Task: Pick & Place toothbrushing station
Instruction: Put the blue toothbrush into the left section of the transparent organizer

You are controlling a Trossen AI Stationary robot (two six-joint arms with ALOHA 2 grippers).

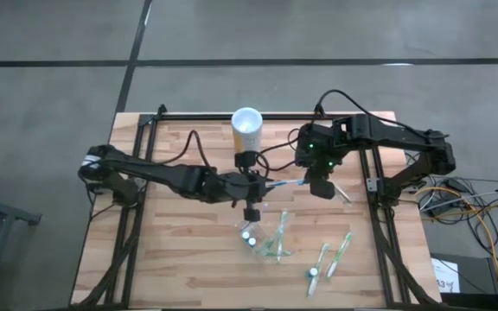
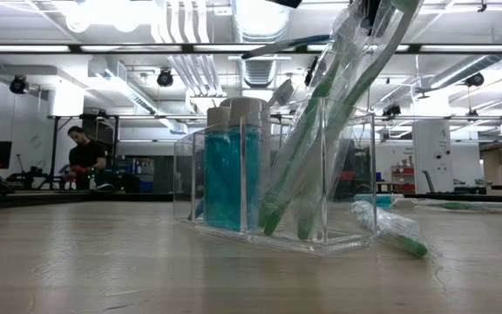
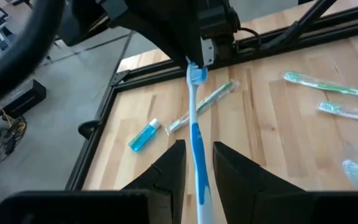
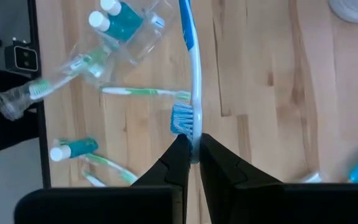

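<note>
A blue and white toothbrush [image 1: 285,183] hangs above the table between my two grippers, only the right one shut on it. My left gripper [image 3: 197,149] comes from the table's left, my right gripper [image 4: 192,142] from the right. The toothbrushing station [image 1: 262,238], a clear plastic holder, stands on its flat base near the table's middle. It holds two blue white-capped tubes [image 2: 232,166] and green wrapped toothbrushes [image 2: 321,131] that lean against its wall. A white cup [image 1: 246,128] stands at the far edge. My left gripper has the toothbrush's handle [image 3: 199,163] between its two part-open fingers, coming nearly level from the table's left. The fingers lie along the brush, which sticks out ahead of them, clear of the table. My right gripper pinches the toothbrush's head end [image 4: 195,138], just past the bristles [image 4: 180,118], at its fingertips. It slants down from the table's right. The brush runs on ahead of the fingers, off the wood.
Loose green toothbrushes [image 1: 318,269] [image 1: 341,250] lie near the front right. A wrapped toothbrush [image 3: 204,104] and a small blue tube [image 3: 145,135] lie on the wood by the right frame rail. Black frame rails [image 1: 137,199] run along both table sides.
</note>
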